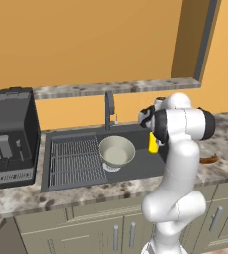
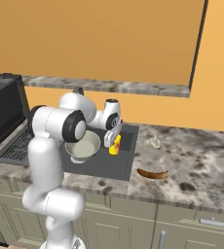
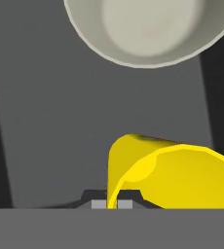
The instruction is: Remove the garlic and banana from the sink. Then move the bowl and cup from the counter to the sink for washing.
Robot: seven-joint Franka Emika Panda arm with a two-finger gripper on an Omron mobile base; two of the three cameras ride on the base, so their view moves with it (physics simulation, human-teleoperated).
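Lowering the yellow cup into the sink, the pincer pinches its rim shut beside the bowl; banana and garlic lie on the table.

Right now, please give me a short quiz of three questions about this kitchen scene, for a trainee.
1. True or false: the bowl sits inside the sink.
2. What does the tool grip? A) garlic B) cup C) banana
3. Where does the banana lie?

Key:
1. True.
2. B, the yellow cup, held by its rim over the basin.
3. On the counter, right of the sink, near the garlic.
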